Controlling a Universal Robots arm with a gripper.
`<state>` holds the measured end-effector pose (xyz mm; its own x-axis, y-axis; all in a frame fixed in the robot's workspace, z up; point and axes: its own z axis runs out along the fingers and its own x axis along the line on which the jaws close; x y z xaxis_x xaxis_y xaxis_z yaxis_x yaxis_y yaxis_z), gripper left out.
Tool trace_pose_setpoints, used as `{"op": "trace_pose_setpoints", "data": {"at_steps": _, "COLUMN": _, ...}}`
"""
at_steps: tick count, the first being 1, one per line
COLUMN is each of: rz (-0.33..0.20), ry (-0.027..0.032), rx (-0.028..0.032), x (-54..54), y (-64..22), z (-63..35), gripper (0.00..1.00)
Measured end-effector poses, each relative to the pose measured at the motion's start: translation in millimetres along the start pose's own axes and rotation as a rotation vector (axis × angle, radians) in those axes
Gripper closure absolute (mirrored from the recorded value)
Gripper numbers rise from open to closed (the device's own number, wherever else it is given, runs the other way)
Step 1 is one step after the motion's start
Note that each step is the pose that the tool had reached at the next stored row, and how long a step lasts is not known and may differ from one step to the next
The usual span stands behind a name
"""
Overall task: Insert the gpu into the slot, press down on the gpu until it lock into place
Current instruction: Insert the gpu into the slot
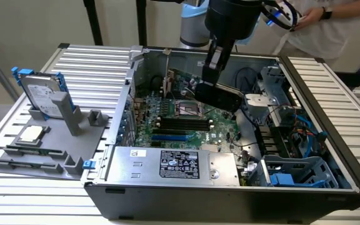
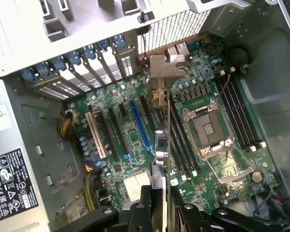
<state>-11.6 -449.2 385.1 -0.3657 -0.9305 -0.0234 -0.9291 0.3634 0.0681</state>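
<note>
My gripper is shut on the gpu, a flat black card that I hold tilted in the air above the green motherboard inside the open computer case. In the wrist view the gpu runs edge-on away from my gripper, ending in its silver bracket. The slot, a long bright-blue strip, lies bare on the board beside the card's edge, with black strips parallel to it. The card hangs between the slot and the memory strips, apart from the board. The slot also shows near the power supply.
A silver labelled power-supply box fills the case's front. The square CPU socket sits beyond the memory strips. Blue-clipped rear brackets line the case wall. A grey tray with a hard drive lies at the exterior view's left. A person's hand holds cables behind.
</note>
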Motion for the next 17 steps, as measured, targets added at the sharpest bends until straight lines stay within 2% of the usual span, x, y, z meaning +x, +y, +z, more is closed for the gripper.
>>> {"op": "trace_pose_setpoints", "data": {"at_steps": 14, "rz": -0.213, "ry": -0.0237, "rx": 0.0247, "x": 0.1, "y": -0.3, "z": 4.8, "gripper": 0.74}}
{"op": "trace_pose_setpoints", "data": {"at_steps": 17, "rz": -0.257, "ry": -0.0311, "rx": 0.0268, "x": 0.1, "y": -0.4, "z": 6.2, "gripper": 0.74}}
